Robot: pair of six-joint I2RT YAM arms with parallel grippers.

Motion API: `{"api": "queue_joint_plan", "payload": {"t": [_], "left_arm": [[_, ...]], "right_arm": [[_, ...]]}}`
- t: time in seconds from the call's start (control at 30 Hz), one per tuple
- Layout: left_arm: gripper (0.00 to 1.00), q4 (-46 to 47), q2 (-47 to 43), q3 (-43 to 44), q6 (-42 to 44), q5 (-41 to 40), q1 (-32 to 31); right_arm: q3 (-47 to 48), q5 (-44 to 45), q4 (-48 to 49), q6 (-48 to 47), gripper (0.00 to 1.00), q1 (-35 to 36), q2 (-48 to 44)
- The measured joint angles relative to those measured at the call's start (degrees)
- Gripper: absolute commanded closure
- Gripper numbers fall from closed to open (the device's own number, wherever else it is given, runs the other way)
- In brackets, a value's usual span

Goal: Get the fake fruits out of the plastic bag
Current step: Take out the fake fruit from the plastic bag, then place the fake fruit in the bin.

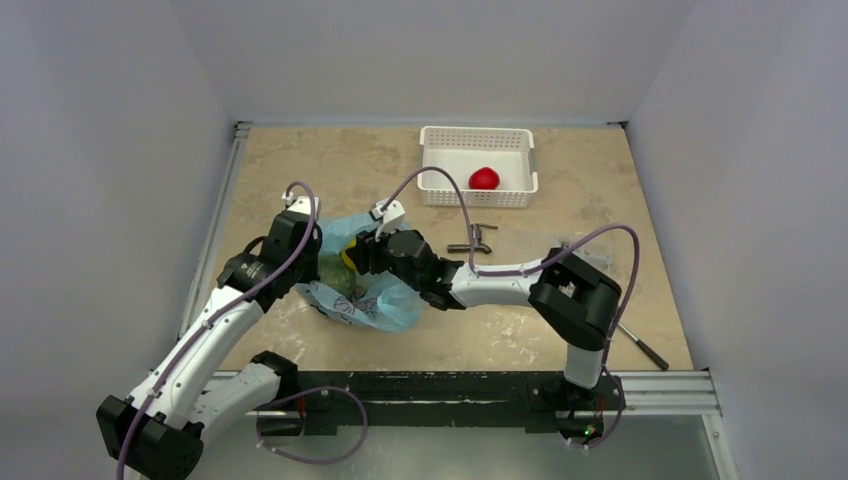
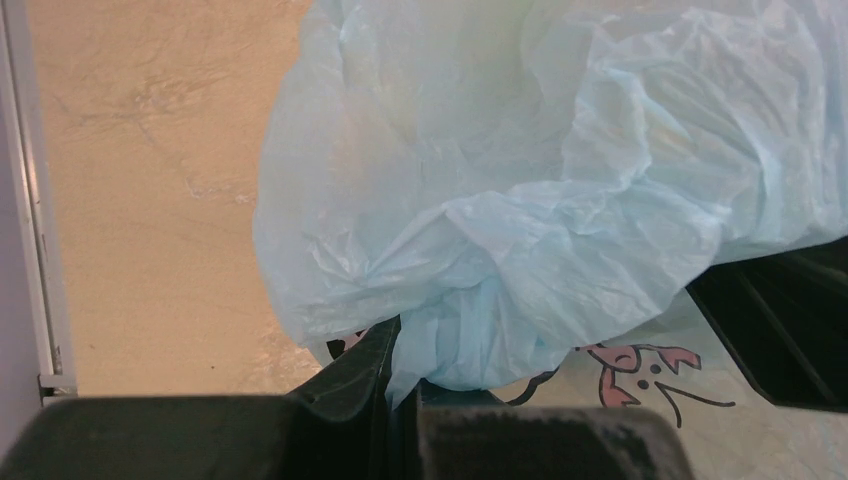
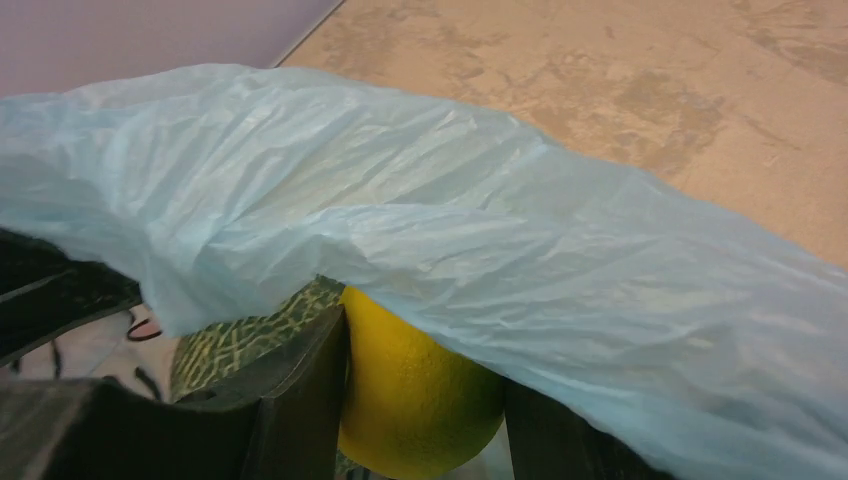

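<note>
- Left fingers [image 2: 365,365] look pressed together on a gathered fold of the plastic bag [image 2: 520,200]. We read this as an anchor that pins the rim so the mouth gapes for the other arm.
- Right fingers [image 3: 300,390] reach under the bag's upper flap and clamp both flanks of the yellow lemon [image 3: 420,400], which is inside the bag.
- Just beside the lemon, also inside, we see the bumpy green ball [image 3: 235,345], dull and netted like melon rind.
- We see thin, pale-blue, crinkly, half-translucent film with a red cartoon creature printed low. It drapes loosely, so we judge it may drag on any fruit being lifted out.
- We find the lemon smooth, glossy and rounded, shading to green underneath. It is probably slippery.
- We count the red apple [image 1: 484,178] as already out. It lies in the white basket [image 1: 478,198] at the far side of the bench [image 1: 330,170], well apart from the bag.
</note>
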Motion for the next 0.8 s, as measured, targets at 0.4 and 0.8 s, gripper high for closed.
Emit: {"api": "queue_joint_plan", "payload": {"t": [0.4,0.8], "left_arm": [[1.00,-0.6,-1.0,0.0,-0.1,-1.9,0.0],[1.00,-0.6,1.5,0.3,0.1,1.4,0.0]], "right_arm": [[-7.4,-8.6,-1.3,6.2,0.98,2.3,-8.4],[0.1,-4.1,-10.9,5.1,0.95,-2.2,-17.9]]}}
